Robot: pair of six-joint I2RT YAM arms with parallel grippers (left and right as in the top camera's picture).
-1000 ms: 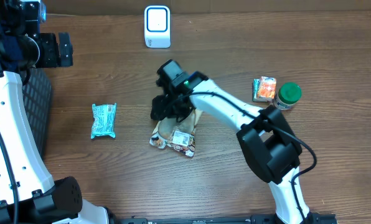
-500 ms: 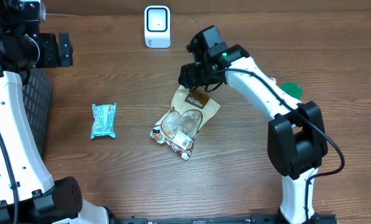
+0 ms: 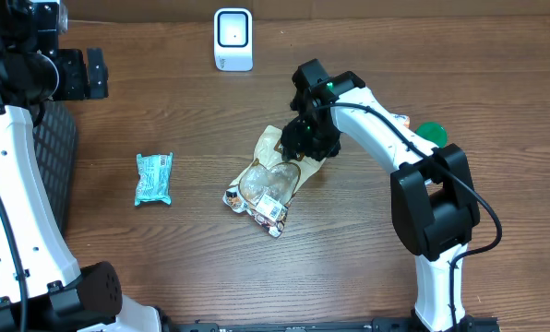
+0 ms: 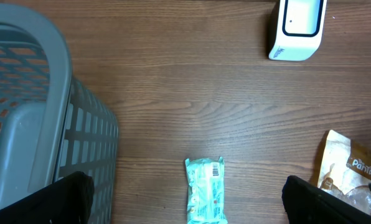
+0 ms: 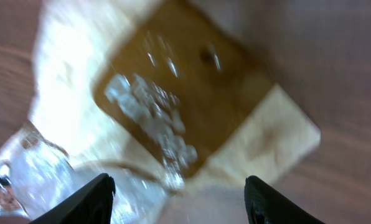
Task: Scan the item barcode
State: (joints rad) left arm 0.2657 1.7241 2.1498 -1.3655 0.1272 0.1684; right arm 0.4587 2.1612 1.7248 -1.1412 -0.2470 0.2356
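My right hand point(image 3: 307, 140) is right over the snack bag point(image 3: 268, 180), at the bag's top end, the one with the brown label. In the wrist view the two fingers point(image 5: 95, 194) stand apart, one on each side of that label, with the bag under the gap. The picture is blurry, so I can't tell if they touch the bag. I don't think anything is pinched yet.

The bag lies flat on the surface point(image 3: 164, 258), near the middle. Its long side runs slanted, from the printed end low and left up to the label end high and right. My hand sits at the high right end, so a pinch there would lift the bag by its top and let the rest hang down.

The scanner point(image 3: 233, 39) stands near the far edge, up and to the left of the bag. I think the next move is to close on the label end, lift, and carry the bag that way. I can see the barcode facing up on the printed end, so I may need to turn it.

My left hand point(image 3: 79, 74) is wide open and holds nothing. It hangs far off by the grey basket point(image 4: 23, 112), well apart from the bag, so the right arm is the near one
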